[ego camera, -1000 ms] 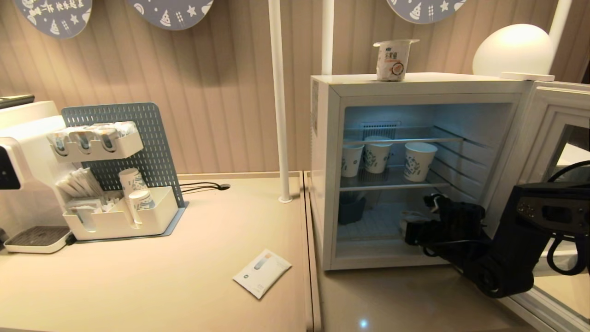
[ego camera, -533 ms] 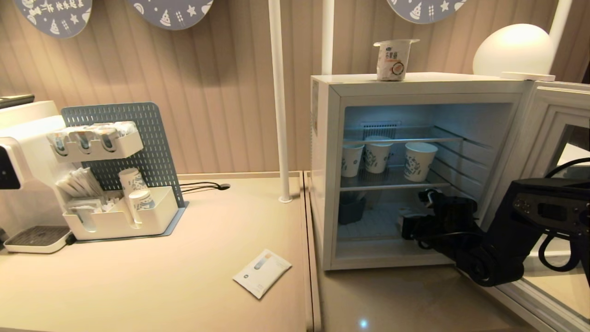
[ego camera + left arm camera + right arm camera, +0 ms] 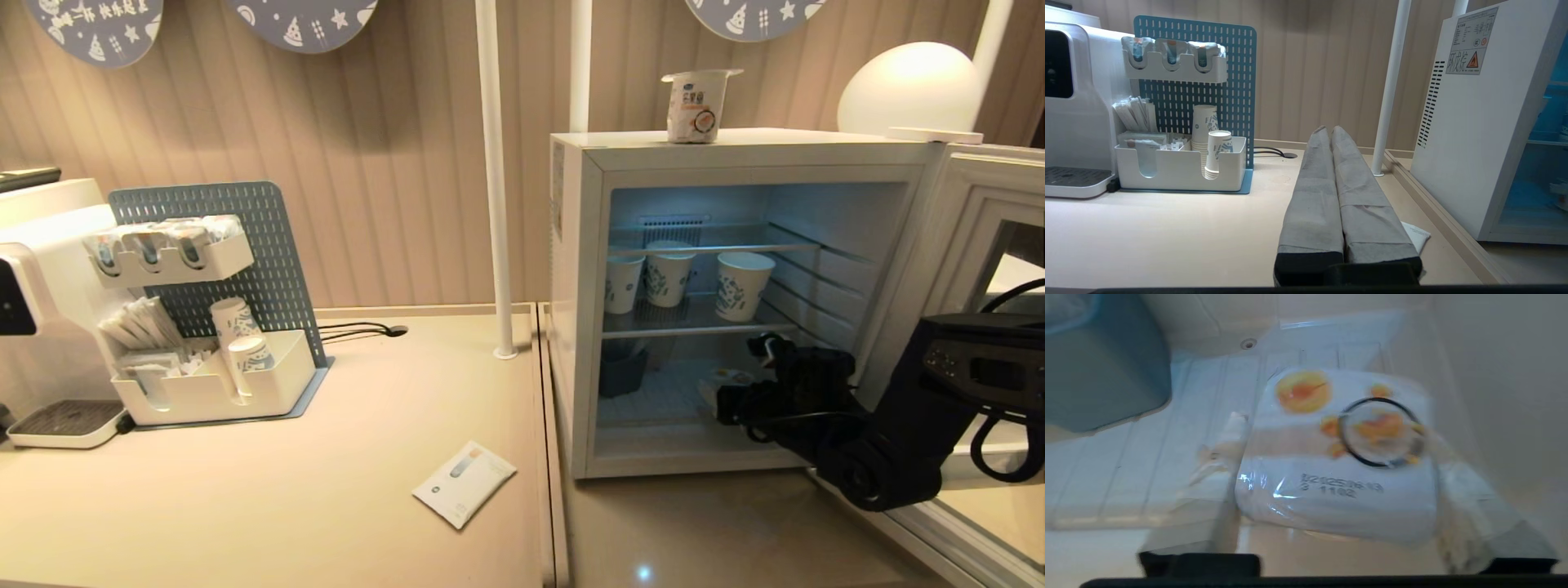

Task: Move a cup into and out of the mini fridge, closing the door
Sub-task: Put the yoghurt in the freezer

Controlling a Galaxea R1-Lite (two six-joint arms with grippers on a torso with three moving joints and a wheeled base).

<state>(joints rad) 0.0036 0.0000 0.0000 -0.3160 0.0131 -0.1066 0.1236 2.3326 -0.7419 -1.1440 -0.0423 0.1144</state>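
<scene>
The mini fridge stands with the door swung wide to the right. The right gripper reaches into the lower compartment, its fingers spread apart on either side of a foil-lidded yogurt cup on the fridge floor, gripping nothing. A blue bin sits well to the left, leaving free floor between. Three paper cups stand on the glass shelf above. The left gripper hangs clenched above the counter, holding nothing.
</scene>
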